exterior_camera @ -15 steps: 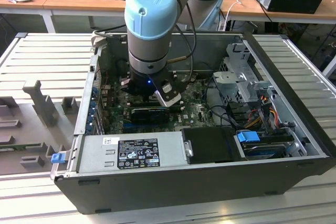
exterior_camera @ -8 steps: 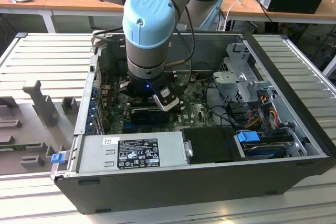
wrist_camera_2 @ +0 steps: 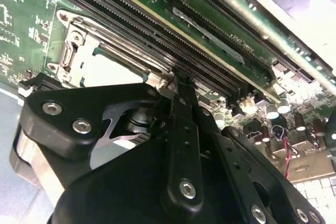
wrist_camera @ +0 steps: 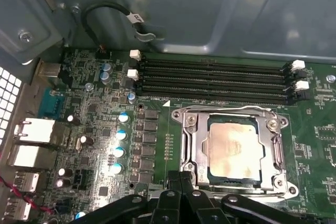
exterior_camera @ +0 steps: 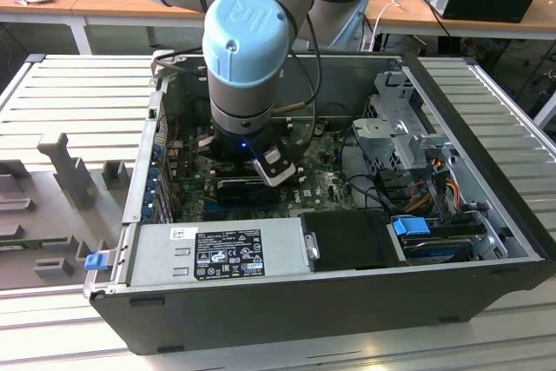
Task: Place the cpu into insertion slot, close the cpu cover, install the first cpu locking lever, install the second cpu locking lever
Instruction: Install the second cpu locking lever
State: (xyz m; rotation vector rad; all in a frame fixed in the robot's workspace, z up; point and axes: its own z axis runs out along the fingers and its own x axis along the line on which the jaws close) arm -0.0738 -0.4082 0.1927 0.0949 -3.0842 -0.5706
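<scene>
Cpu (wrist_camera: 231,148) flat, face up, under cpu cover (wrist_camera: 192,145)

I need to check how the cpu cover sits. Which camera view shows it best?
The first wrist view: the cpu cover shows as a whole silvery frame lying flat around the cpu, seen from above. The second wrist view catches part of it at a slant above the gripper. In the exterior view the arm hides it.
</scene>
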